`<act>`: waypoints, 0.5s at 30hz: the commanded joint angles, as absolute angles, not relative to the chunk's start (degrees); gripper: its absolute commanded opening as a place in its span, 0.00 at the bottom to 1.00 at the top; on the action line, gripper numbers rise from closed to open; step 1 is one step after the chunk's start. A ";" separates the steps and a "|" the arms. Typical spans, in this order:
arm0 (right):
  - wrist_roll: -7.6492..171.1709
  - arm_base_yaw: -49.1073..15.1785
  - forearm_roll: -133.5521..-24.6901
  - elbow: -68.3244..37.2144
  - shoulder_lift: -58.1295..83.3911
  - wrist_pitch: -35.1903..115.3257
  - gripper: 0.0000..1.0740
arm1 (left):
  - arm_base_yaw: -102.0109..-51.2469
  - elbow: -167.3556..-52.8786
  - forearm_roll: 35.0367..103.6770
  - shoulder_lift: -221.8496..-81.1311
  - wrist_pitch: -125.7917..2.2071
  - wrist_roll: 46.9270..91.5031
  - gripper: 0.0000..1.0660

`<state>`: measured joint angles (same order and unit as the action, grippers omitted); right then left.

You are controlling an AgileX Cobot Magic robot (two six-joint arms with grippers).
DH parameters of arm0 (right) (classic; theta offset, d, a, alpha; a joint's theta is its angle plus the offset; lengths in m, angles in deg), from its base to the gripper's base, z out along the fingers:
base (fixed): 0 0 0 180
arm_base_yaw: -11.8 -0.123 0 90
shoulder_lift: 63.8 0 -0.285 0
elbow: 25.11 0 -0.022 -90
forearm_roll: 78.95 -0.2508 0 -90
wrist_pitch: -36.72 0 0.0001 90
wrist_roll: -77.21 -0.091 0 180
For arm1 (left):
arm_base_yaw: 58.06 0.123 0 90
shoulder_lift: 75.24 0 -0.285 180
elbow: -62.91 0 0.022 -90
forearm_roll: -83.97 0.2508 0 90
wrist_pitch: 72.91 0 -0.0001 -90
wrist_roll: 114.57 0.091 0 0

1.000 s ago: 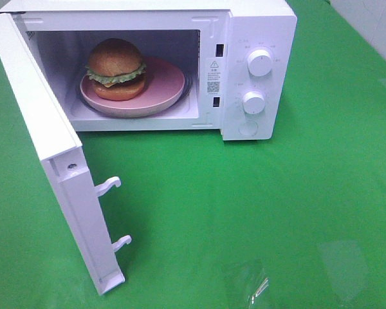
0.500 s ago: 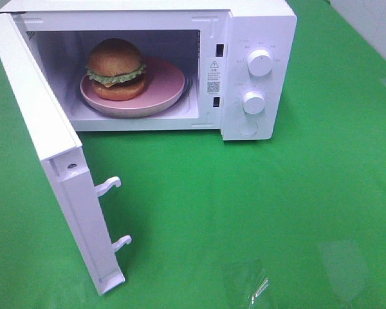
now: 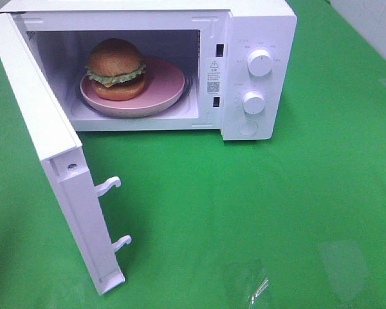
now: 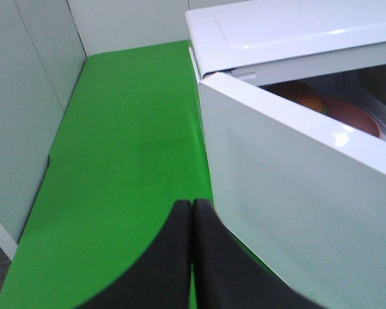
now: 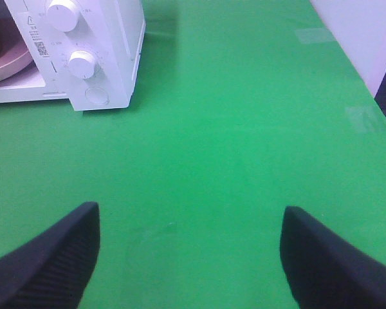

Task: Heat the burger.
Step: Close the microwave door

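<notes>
Now: burger in the open microwave, left jaws closed on nothing

From the high camera I see the burger (image 3: 116, 67) inside the microwave (image 3: 257, 19), which stands at the far edge of the bench (image 3: 244, 206), left of its middle. It has a glossy golden-brown bun on top, a frill of green lettuce below it, a sliver of orange cheese, a brown patty and a paler bottom bun. It sits upright on the left part of a pink plate (image 3: 167, 84), clear of the cavity walls. The door (image 3: 45, 135) swings wide toward the near left corner, its two latch hooks pointing right. Two white knobs (image 3: 260, 63) sit one above the other on the control panel. Neither arm shows in this view. Against the earlier high pictures I find no difference: burger, plate and door lie just as they did.

From the left wrist camera, the left gripper (image 4: 192, 205) has its two dark fingers pressed flat together with nothing between them, just beside the door's outer face; whether they touch it I cannot tell. Over the door's top edge I catch a piece of the bun (image 4: 302, 96) and the plate rim.

From the right wrist camera, the right gripper (image 5: 190, 212) hangs over bare green bench with its fingers spread wide and empty, well apart from the microwave.
</notes>
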<state>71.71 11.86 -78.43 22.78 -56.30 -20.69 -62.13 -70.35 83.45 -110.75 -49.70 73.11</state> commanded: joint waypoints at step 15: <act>72.34 12.14 -78.38 23.01 -57.67 -20.69 0.70 | -62.19 -52.59 83.97 -122.61 -89.81 72.54 0.00</act>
<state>71.71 11.86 -78.43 22.78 -56.30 -20.69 -62.13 -53.74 83.97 -121.12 -86.95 73.11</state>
